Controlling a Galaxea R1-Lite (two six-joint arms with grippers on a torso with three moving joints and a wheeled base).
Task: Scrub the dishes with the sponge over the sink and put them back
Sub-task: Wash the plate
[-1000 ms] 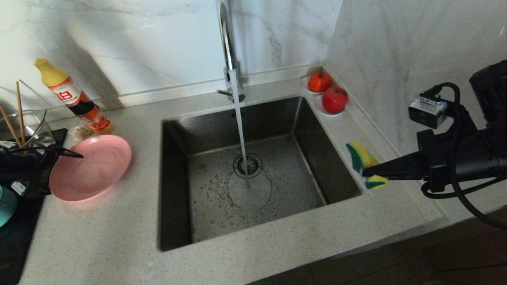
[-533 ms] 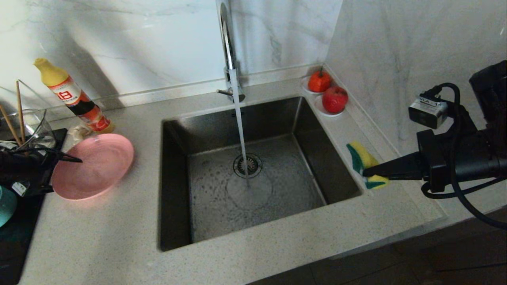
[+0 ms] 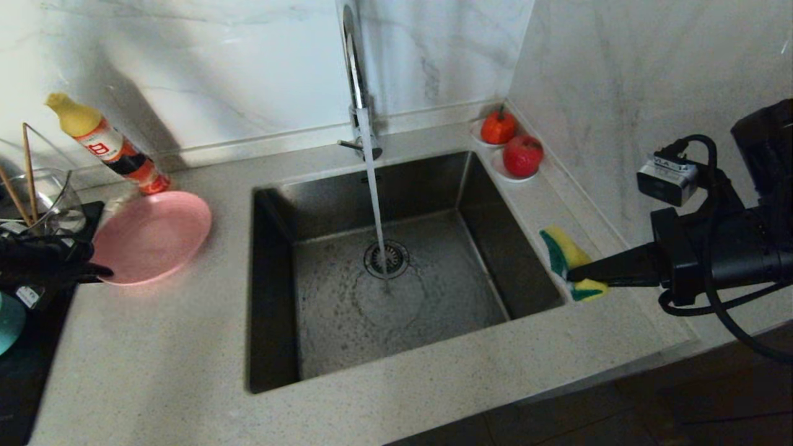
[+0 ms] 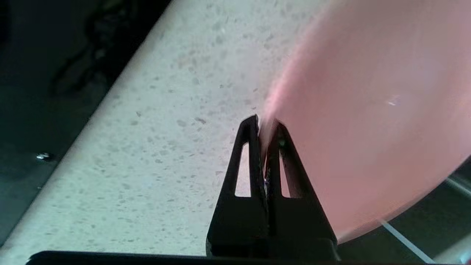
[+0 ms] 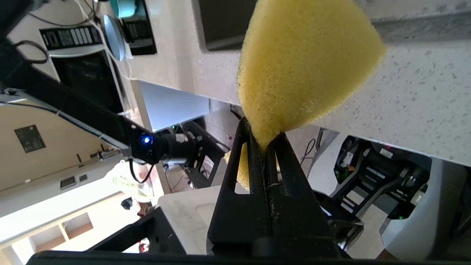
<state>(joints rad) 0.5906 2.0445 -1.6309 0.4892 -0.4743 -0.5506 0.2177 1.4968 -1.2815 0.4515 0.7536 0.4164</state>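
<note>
The pink plate (image 3: 152,235) is on the counter left of the sink (image 3: 495,248), its far edge raised toward the bottle. My left gripper (image 3: 102,271) is shut on its near left rim; in the left wrist view the gripper (image 4: 265,127) pinches the plate (image 4: 368,121) edge. A teal bowl (image 3: 9,322) shows partly at the far left edge. Right of the sink, my right gripper (image 3: 573,272) is shut on the yellow and green sponge (image 3: 565,257), held just above the counter. The right wrist view shows that gripper (image 5: 265,141) squeezing the sponge (image 5: 301,62).
Water runs from the chrome tap (image 3: 353,68) onto the drain. A sauce bottle (image 3: 108,148) leans behind the plate, beside a glass cup with chopsticks (image 3: 37,198). Two red fruits (image 3: 522,155) on saucers sit in the back right corner. A black mat (image 3: 25,371) lies at the left.
My left gripper went from open to shut on the plate's rim, and the plate shifted back toward the bottle and tilted. The right arm and sponge stayed still.
</note>
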